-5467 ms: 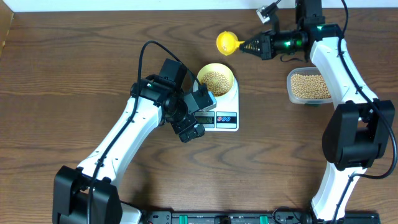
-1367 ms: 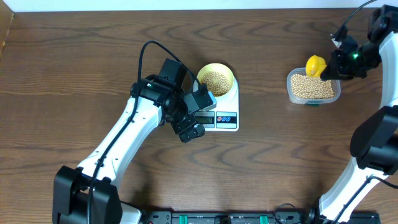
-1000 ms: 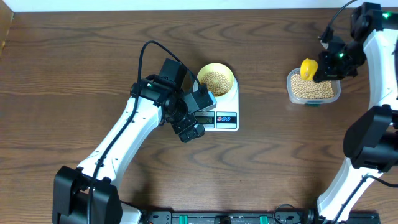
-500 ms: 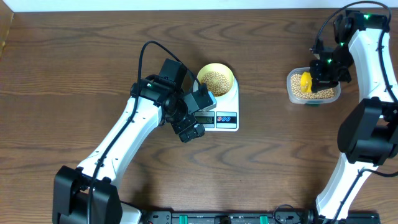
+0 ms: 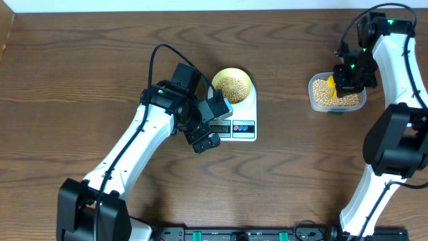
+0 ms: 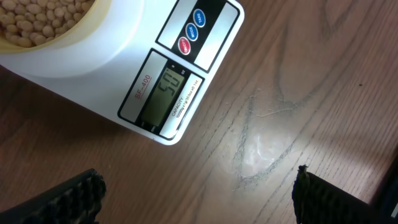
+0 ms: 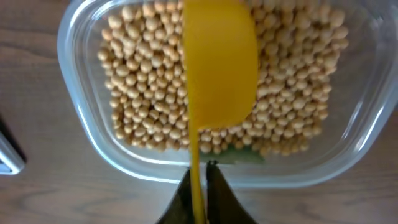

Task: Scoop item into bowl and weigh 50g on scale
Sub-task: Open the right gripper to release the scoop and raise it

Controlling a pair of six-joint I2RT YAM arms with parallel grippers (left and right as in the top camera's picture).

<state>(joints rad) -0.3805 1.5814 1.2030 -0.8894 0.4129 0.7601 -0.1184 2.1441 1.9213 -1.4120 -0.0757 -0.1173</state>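
Observation:
The pale-yellow bowl (image 5: 232,85) holds tan beans (image 5: 232,87) and stands on the white scale (image 5: 241,112). In the left wrist view the scale's grey display (image 6: 163,93) shows digits, with the bowl (image 6: 59,46) above it. My left gripper (image 5: 204,132) hangs open just left of the scale's front, nothing between its fingers (image 6: 68,199). My right gripper (image 5: 348,80) is shut on the thin handle of a yellow scoop (image 7: 221,62), whose cup lies over the beans (image 7: 143,93) in the clear tub (image 5: 336,94).
The clear tub's rim (image 7: 81,118) sits near the table's right side on brown wood. The left arm (image 5: 134,154) crosses the table's left middle; the right arm (image 5: 391,80) runs along the right edge. A black rail lines the front edge.
The right arm brought the scoop from near the bowl right and down into the tub. The left arm, bowl and scale have not moved.

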